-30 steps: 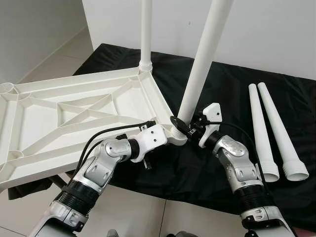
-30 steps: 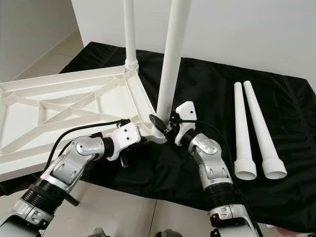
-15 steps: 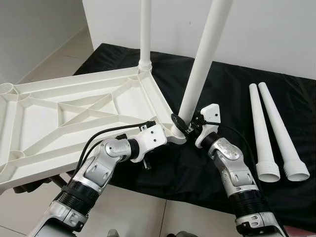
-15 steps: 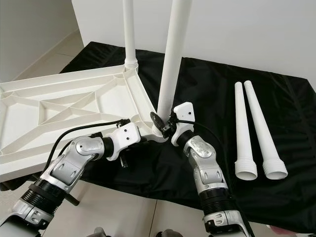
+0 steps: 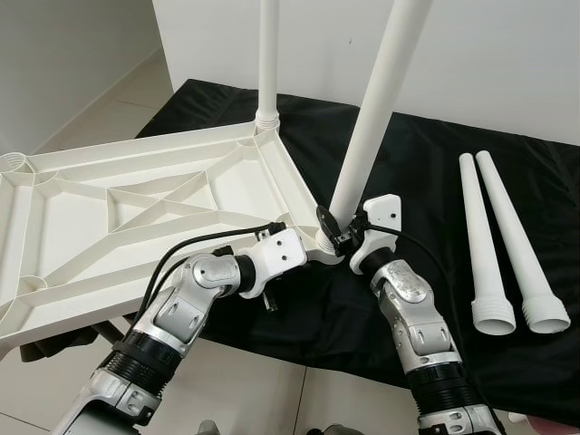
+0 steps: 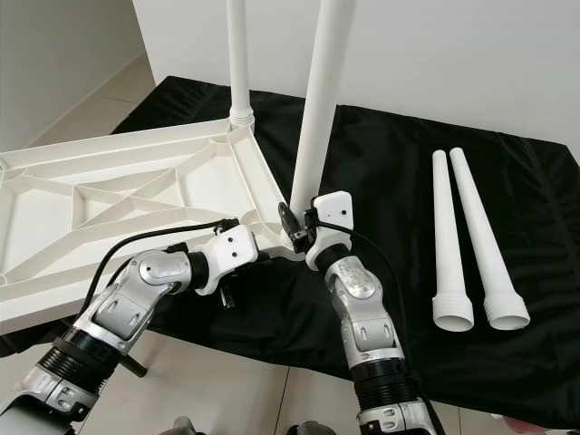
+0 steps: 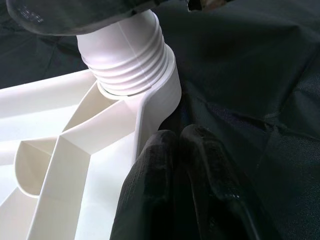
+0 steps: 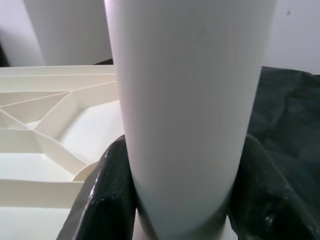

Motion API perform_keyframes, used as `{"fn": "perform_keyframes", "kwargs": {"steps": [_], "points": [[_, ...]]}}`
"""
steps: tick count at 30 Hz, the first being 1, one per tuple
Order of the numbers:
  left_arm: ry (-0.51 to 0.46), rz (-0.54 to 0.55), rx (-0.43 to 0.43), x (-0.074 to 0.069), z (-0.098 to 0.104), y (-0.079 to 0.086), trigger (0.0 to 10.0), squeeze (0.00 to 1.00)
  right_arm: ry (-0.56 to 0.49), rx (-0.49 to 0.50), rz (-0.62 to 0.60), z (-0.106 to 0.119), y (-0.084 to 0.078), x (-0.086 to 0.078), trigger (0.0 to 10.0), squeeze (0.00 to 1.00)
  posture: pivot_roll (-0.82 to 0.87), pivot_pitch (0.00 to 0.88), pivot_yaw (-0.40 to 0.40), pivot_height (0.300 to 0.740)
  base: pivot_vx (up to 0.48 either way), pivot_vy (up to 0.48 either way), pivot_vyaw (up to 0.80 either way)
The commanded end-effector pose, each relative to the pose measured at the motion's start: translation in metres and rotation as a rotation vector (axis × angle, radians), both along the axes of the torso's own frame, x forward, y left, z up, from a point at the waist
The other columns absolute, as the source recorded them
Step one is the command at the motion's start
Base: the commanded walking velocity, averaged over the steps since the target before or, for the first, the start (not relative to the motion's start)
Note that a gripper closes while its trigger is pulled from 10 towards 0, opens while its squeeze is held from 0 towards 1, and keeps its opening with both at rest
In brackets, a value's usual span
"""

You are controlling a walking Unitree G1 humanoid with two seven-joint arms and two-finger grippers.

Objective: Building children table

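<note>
- The second leg [image 5: 367, 136] is standing a little tilted in the corner socket [image 7: 132, 65] of the upturned tabletop [image 5: 136, 204], its ribbed end seated in the collar; you are gripping it low down with the right gripper [image 5: 337, 237], one black finger closed on each side of the tube.
- You are bracing that corner with the left gripper [image 7: 182, 165], its fingers pressed together and holding nothing, tips against the rim just beside the socket; keep that brace firm, I judge, so the top is not sliding on the black cloth [image 5: 426, 163].
- Bring the tube upright like the first leg [image 5: 266, 59] at the far corner; then press or twist it home.
- Two spare legs [image 5: 503, 240] are lying side by side on the cloth, well apart to your right.
</note>
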State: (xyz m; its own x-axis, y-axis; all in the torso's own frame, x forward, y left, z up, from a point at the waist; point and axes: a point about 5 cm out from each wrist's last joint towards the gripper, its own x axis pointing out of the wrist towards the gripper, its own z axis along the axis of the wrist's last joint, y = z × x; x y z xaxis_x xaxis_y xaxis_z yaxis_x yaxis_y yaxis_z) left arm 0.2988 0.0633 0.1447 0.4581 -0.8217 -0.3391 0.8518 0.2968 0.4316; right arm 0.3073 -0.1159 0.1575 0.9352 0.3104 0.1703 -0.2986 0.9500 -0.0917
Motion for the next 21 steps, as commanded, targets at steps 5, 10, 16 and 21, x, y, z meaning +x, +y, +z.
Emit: {"fn": "perform_keyframes", "kwargs": {"steps": [5, 10, 16, 21], "points": [[0.002, -0.028, 0.007, -0.0026, -0.0002, -0.0039, 10.0, 0.0, 0.033, -0.011, -0.099, -0.0082, -0.0019, -0.0044, 10.0, 0.0, -0.04, 0.037, -0.002, 0.74, 0.0, 0.0, 0.0], [0.002, -0.03, 0.008, -0.003, -0.0005, -0.0042, 10.0, 0.0, 0.023, -0.008, -0.147, -0.0075, -0.0017, -0.0059, 10.0, 0.0, -0.04, 0.033, -0.002, 0.74, 0.0, 0.0, 0.0], [0.001, -0.032, 0.011, -0.003, -0.0006, -0.004, 10.0, 0.0, 0.045, -0.004, -0.248, -0.0097, -0.0017, -0.0072, 10.0, 0.0, -0.04, 0.033, 0.0, 0.74, 0.0, 0.0, 0.0], [0.003, -0.033, 0.012, -0.003, -0.0006, -0.0035, 10.0, 0.0, 0.059, 0.002, -0.353, -0.0125, -0.0037, -0.009, 10.0, 0.0, -0.04, 0.034, 0.002, 0.74, 0.0, 0.0, 0.0]]}}
